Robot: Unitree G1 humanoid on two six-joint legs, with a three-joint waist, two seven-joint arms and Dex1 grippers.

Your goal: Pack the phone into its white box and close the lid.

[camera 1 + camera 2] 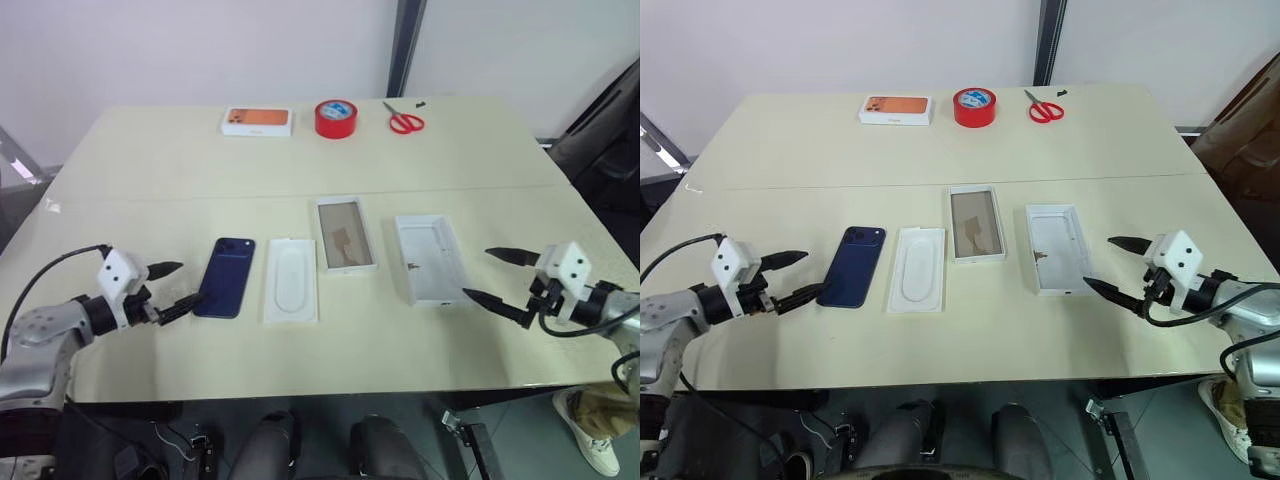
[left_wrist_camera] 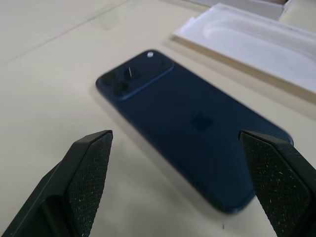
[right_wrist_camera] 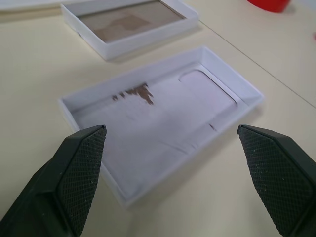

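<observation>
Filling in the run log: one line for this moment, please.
phone: on table, unpacked | white box: empty | lid: off | left gripper: open | right gripper: open

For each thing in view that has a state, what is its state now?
phone: face down on table, unpacked
white box: open, empty
lid: off, inside facing up
left gripper: open, at phone
right gripper: open, at lid
</observation>
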